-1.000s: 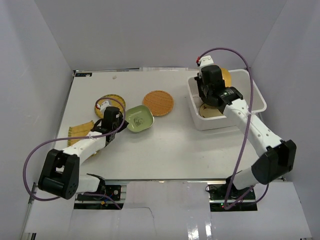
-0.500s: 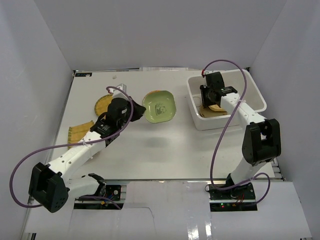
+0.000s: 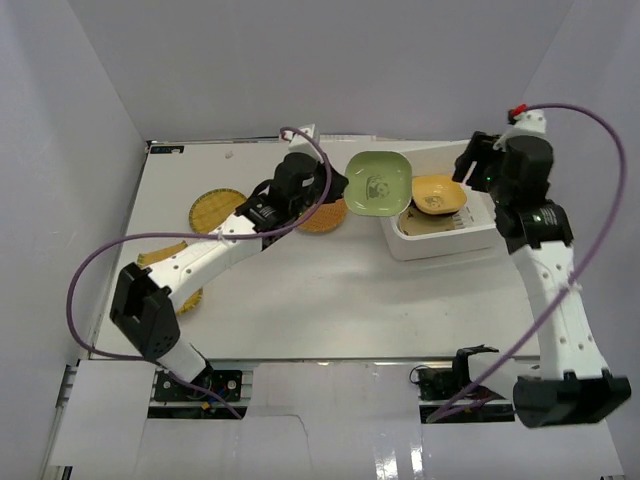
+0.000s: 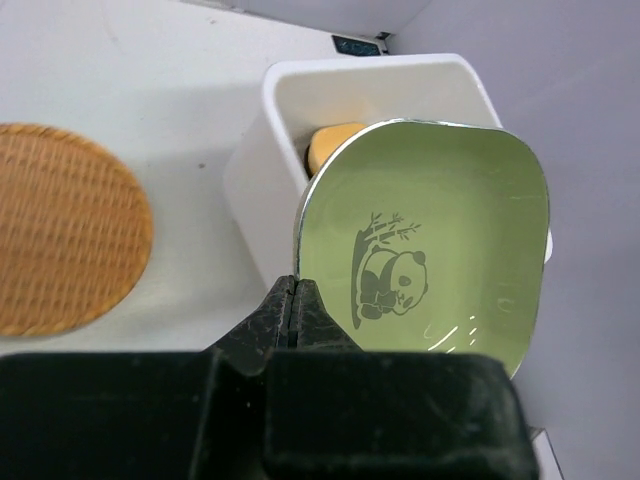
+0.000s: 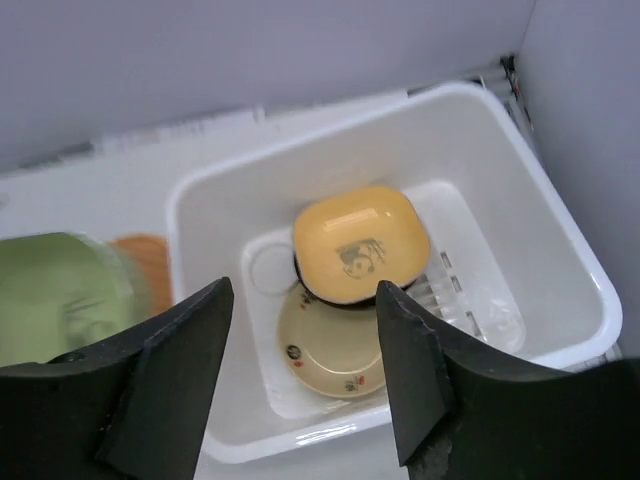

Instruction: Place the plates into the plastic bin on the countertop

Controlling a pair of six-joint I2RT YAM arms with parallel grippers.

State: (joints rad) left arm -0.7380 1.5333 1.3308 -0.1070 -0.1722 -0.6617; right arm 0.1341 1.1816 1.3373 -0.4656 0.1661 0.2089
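Delivery step: the left claw pinches the green plate by its rim, airborne beside the plastic bin and its left wall, upper centre overhead. The right claw gapes empty above the bin. The next move likely calls for clearing that wall, then releasing.

desk: carries the bin and three plates
bin: on the desk, 2 o'clock from its centre
raised plate: off the desk; tilted; over the bin's 9 o'clock rim
squarish plate: in the bin; overlapping the round plate's 12 o'clock edge
round plate: in the bin, toward 6 o'clock
woven plate: on the desk; near the bin's 9 o'clock side
second woven plate: 9 o'clock of the first; well apart
ribbed plate: 7 o'clock of the second woven plate
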